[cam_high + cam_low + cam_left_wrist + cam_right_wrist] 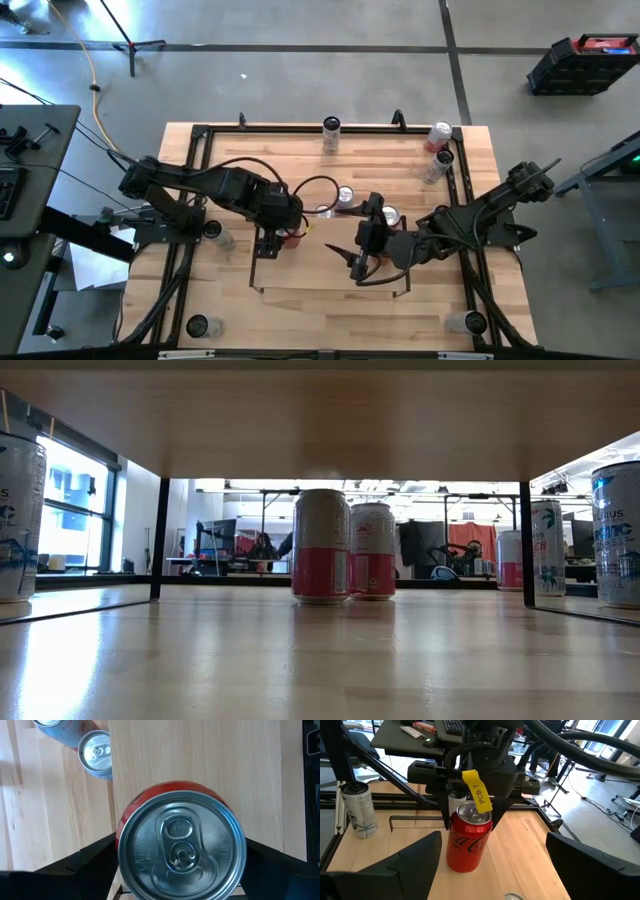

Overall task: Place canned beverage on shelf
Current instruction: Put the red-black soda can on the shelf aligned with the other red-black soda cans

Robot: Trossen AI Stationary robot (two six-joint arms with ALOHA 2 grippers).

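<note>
My left gripper (283, 236) is shut on a red cola can (292, 238) over the left part of the shelf (320, 265), a raised light-wood board edged by thin black rails. The right wrist view shows the can (466, 845) upright under the left gripper (470, 812), which carries a yellow tag. The can's silver top fills the left wrist view (180, 847). My right gripper (343, 265) is open and empty over the shelf's middle, to the right of the can and pointing at it. My left gripper pinches the red can's upper wall just under the rim (451, 822) between its two fingers (95, 857), one on each side. The fingers come from above, pointing down. The can is upright; whether its bottom (462, 866) rests on the shelf board or hangs just above it, I cannot tell.
Two silver-topped cans (345, 195) (390, 215) stand just beyond the shelf's far edge. More cans stand at the far edge (331, 128), far right (438, 137), left (213, 232) and the near corners (197, 326) (470, 322). Under the board the low view shows two pink-and-white cans (322, 545).
</note>
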